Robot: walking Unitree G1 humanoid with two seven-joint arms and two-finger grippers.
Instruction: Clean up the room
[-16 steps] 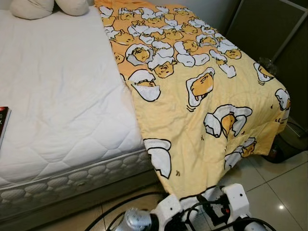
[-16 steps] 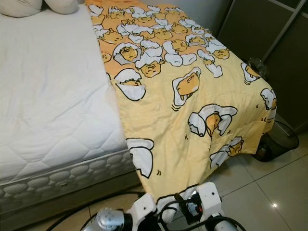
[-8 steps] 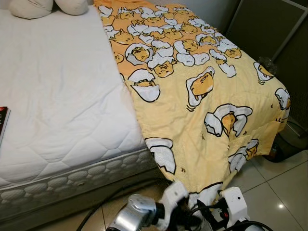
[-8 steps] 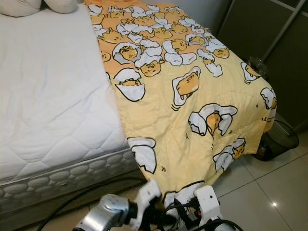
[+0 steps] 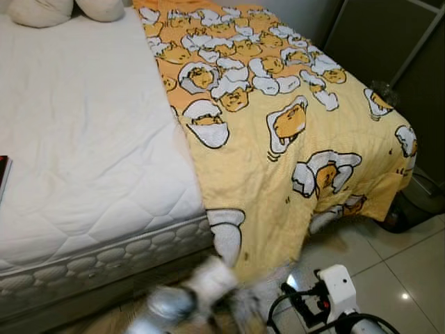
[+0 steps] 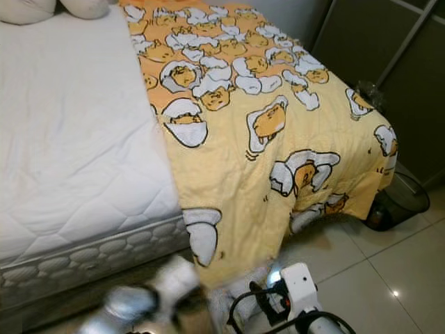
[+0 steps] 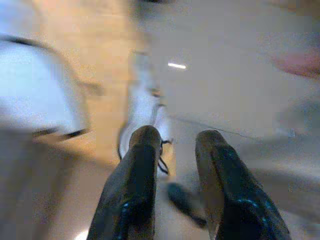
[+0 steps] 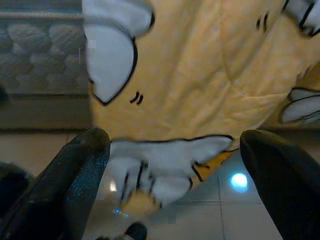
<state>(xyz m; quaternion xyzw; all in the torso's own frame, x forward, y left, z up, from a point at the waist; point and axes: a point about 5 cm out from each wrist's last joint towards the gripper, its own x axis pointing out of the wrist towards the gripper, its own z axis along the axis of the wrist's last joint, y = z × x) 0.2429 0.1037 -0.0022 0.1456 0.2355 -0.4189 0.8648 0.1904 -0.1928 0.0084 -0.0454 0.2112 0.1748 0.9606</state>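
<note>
A yellow blanket [image 5: 278,146] printed with egg cartoons covers the right half of the bed and hangs over its foot end. The white quilted mattress [image 5: 83,139] is bare on the left. My left gripper [image 7: 177,137] is a moving blur low against the blanket's hanging hem [image 5: 240,278], with a strip of white, black-lined cloth right at its tips. My right gripper [image 8: 175,145] is open wide, facing the blanket's white hem corner [image 8: 165,160] just above the floor. The right arm's white wrist [image 5: 337,289] sits at the bottom right.
Two pale pillows [image 5: 42,10] lie at the head of the bed. A book's edge [image 5: 3,177] shows on the mattress at the far left. Dark cabinet doors [image 5: 389,42] stand to the right, with a black bin [image 6: 400,202] on the glossy tiles [image 5: 403,271].
The left arm has swung leftward against the blanket's hanging hem and is now blurred. The hem's right side has drawn up and inward. The right arm has barely moved.
</note>
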